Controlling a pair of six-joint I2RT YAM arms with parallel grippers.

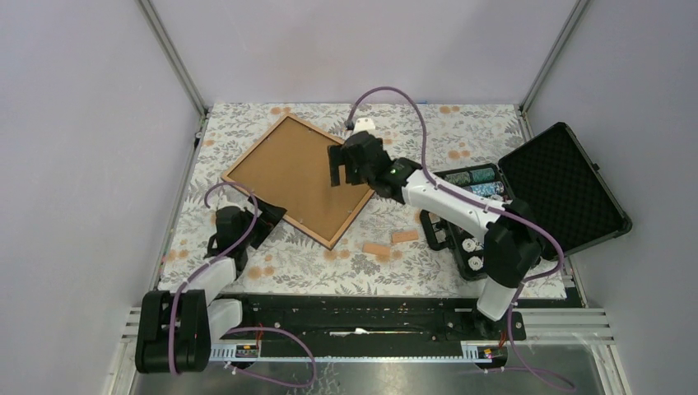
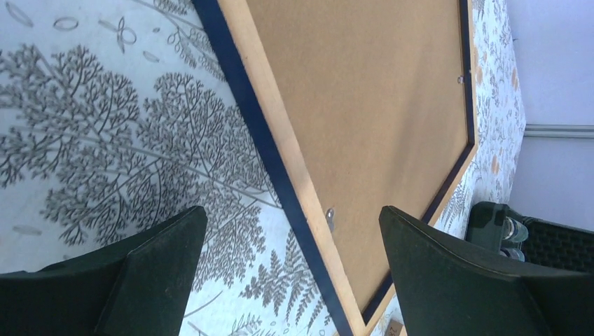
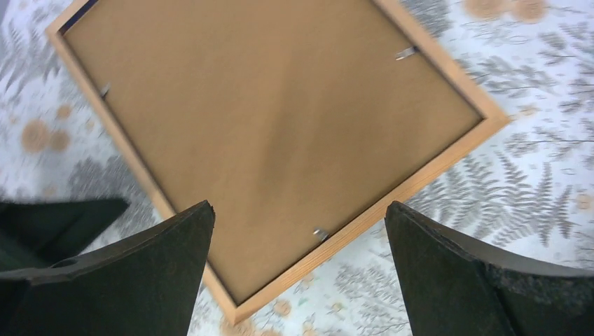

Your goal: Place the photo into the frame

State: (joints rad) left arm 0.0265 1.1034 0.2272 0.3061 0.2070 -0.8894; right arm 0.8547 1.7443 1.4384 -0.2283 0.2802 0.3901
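The frame lies face down on the leaf-patterned cloth, its light wood rim up and navy on its sides. A plain brown backing board fills it, with small metal tabs at the rim. The photo is not in view. My left gripper is open and empty, low by the frame's near-left edge; that rim runs between its fingers. My right gripper is open and empty above the frame's right side, over the board and rim.
An open black foam-lined case with poker chips stands at the right. Small tan pieces lie near the frame's near corner. Walls close in the cloth on the left, back and right.
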